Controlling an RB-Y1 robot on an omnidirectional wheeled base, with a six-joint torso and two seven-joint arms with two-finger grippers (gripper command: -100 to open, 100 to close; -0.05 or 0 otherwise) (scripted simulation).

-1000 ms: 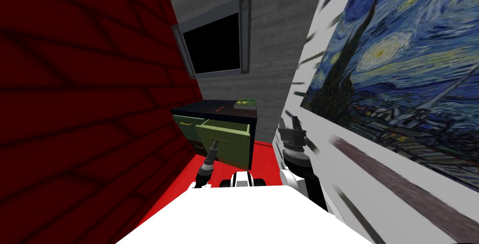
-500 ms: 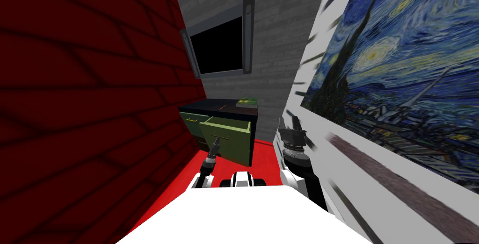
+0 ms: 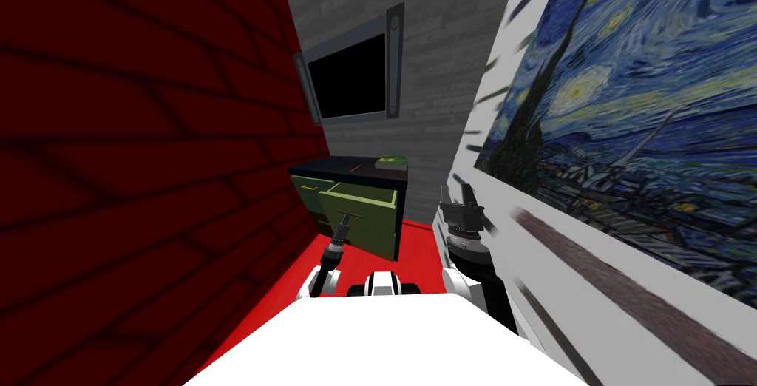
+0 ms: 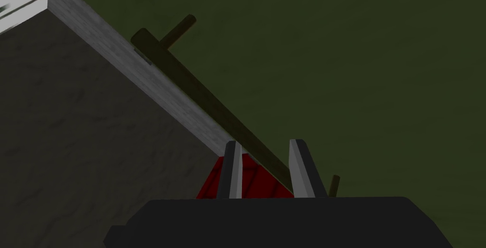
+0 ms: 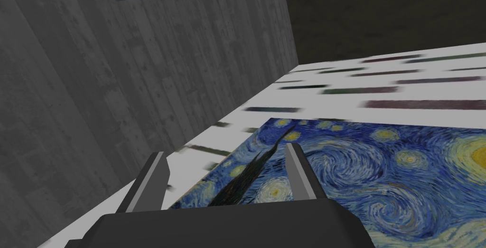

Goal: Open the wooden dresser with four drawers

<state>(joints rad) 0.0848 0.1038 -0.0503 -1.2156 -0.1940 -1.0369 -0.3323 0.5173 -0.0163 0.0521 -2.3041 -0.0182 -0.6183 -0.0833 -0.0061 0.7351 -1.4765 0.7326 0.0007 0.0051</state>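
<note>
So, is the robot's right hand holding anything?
No, the right gripper has its two fingers standing well apart, with nothing between them.

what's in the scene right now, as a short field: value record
dresser: dark top, green fronts
drawer: top right, pulled out
handle: dark bar on the drawer front
left tool: shut on handle
right tool: open, raised, holding nothing
book: lying on the dresser top
task state: one drawer open, the one beside it closed
</note>
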